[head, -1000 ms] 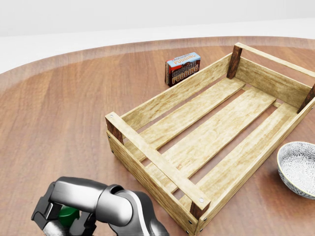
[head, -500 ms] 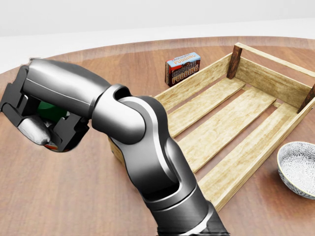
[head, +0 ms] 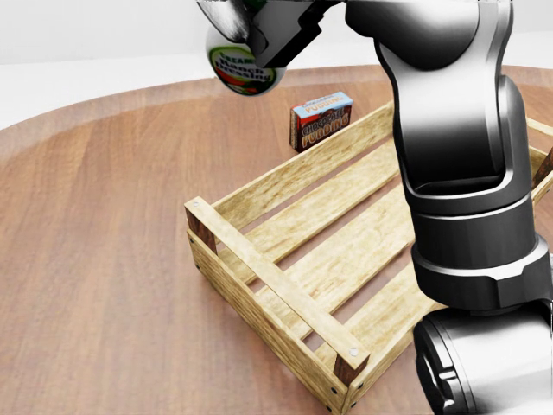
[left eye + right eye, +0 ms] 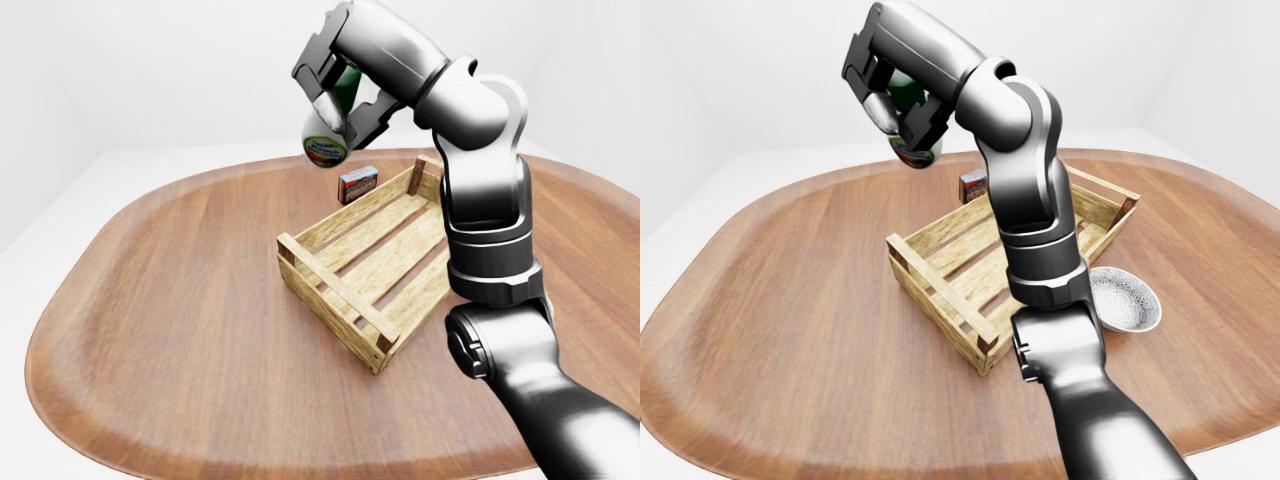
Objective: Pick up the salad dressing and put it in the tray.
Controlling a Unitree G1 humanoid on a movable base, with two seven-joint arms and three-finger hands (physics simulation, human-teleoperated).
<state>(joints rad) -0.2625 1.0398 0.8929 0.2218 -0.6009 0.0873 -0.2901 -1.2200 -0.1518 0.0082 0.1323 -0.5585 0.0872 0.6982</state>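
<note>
the arm (image 4: 485, 215) is glossy silver-grey metal, built of rounded cylindrical segments joined by ball-like joints. a darker grey band rings the segment above the elbow, and the lowest segment is dark charcoal. the right hand (image 4: 335, 75) has a silver back, blocky black finger links and rounded pale-grey fingertips (image 4: 878, 108).

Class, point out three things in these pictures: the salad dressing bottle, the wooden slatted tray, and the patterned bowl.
Green-capped salad dressing bottle (image 4: 325, 148), left-eye view: its labelled end.
Wooden slatted tray (image 3: 275, 285), head view: its near end rail.
White patterned bowl (image 4: 1125, 300), right-eye view: its inside.
</note>
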